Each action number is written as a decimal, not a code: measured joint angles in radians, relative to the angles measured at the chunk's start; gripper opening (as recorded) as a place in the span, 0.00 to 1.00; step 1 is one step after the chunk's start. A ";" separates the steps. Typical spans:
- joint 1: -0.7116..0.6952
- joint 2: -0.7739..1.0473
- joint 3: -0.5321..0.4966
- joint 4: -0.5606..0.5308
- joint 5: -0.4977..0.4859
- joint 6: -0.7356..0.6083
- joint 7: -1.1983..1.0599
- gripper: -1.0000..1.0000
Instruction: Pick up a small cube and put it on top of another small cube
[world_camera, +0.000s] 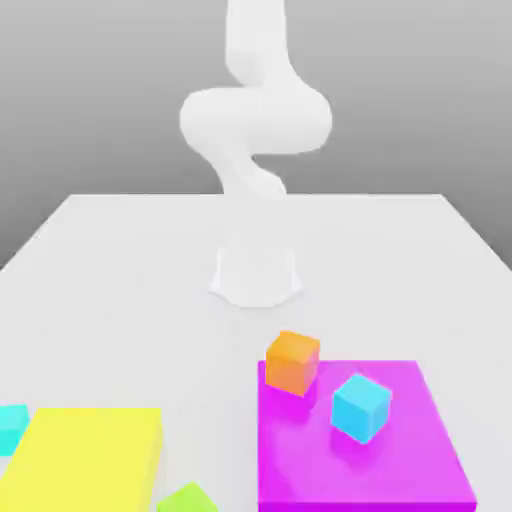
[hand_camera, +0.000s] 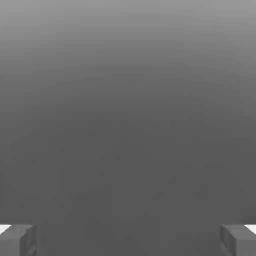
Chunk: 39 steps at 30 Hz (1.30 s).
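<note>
Exterior view: a white robot arm (world_camera: 255, 120) rises from its round base (world_camera: 256, 275) at the far middle of a pale grey table (world_camera: 130, 270). The arm bends in a thick curl above the base, well apart from all the blocks near the front edge.

On the exterior view's right lies a flat magenta slab (world_camera: 400, 470). A sky-blue cube (world_camera: 360, 406) stands on it, turned so that a corner faces the camera, roughly in the middle of the slab's far half. An orange cube (world_camera: 292, 361) sits at the slab's far corner on the exterior view's left, near the sky-blue cube but not touching it.

On the exterior view's left lies a flat yellow slab (world_camera: 90, 460). The turquoise cube (world_camera: 12, 428) rests on the table just beside that slab's far corner, cut off by the picture's edge, well apart from the sky-blue cube. A lime-green cube (world_camera: 187, 498) shows at the front edge, just beside the yellow slab, between the two slabs.

From the hand view, the gripper (hand_camera: 128, 240) has its two grey fingertips (hand_camera: 17, 240) spread wide, far apart at opposite sides, with nothing between them. Behind them is plain grey background.
</note>
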<state>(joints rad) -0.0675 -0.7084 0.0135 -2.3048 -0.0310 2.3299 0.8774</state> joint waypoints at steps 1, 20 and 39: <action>-0.028 0.040 0.005 -0.002 -0.013 0.013 0.033 0.50; -0.403 0.730 -0.090 -0.040 -0.117 0.243 0.525 0.50; -0.558 1.202 -0.073 -0.023 0.120 0.492 0.548 0.00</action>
<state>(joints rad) -0.6255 0.4941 -0.0590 -2.3281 0.0888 2.8220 1.4252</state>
